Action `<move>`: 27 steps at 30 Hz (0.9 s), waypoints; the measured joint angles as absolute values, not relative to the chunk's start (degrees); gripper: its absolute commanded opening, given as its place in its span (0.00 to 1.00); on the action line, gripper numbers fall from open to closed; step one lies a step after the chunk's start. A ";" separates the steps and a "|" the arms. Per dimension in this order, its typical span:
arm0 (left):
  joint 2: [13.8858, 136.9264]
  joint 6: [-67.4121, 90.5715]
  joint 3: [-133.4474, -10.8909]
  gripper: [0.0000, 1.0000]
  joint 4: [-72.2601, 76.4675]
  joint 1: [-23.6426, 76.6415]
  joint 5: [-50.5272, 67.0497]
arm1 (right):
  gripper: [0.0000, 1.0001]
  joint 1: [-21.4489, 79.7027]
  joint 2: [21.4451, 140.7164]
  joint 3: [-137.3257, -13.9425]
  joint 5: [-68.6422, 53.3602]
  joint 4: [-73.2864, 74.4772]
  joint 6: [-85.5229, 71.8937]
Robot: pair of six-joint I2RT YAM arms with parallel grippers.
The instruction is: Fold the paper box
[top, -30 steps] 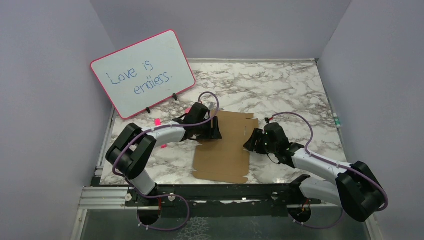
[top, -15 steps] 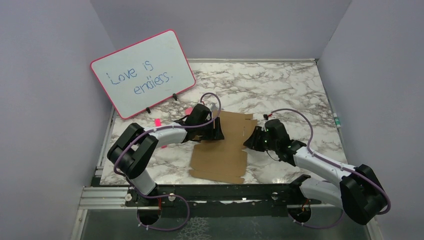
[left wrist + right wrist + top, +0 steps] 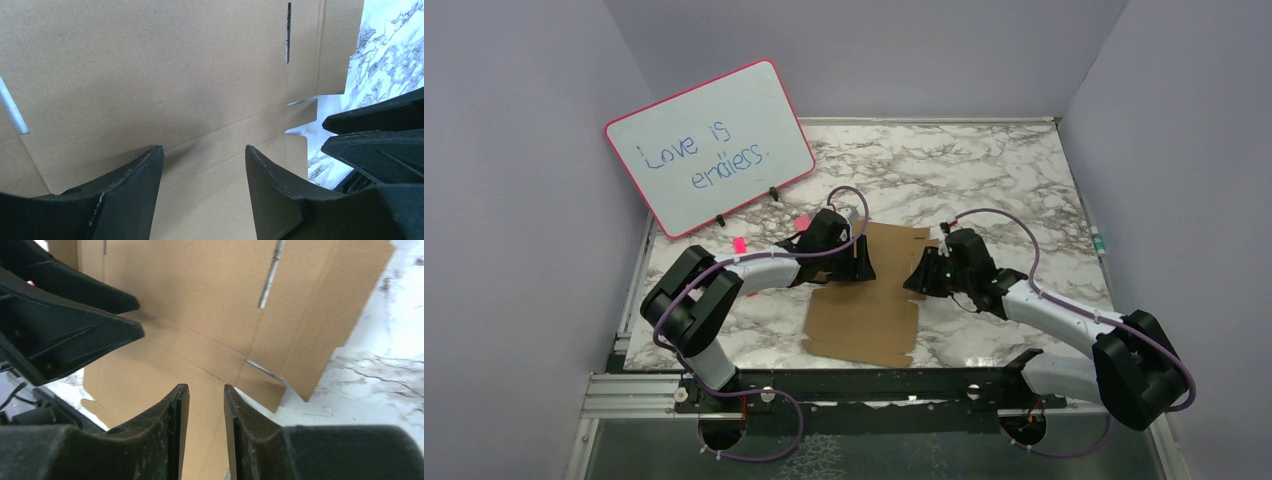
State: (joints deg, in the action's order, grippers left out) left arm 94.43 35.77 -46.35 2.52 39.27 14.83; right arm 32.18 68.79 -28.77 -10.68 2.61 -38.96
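On the marble tabletop, between my 2 arms, the paper box lies spread open and unfolded, its creases and slots facing up, nearer to me than the pink-framed whiteboard. My left tool hangs over the box's far left part, its fingers spread wide with only cardboard showing below them. My right tool sits at the box's right edge, its fingers drawn to a narrow gap, gripping nothing I can see. The 2 tools face each other across the sheet, near but apart.
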 measured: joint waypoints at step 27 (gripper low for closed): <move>94.74 36.18 -45.84 0.63 4.16 39.51 14.90 | 0.37 32.05 67.61 -22.15 -4.56 0.32 -40.42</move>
State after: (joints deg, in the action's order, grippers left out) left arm 94.74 36.18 -45.84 4.16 39.51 14.90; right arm 32.05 67.61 -22.15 -4.56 0.32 -40.42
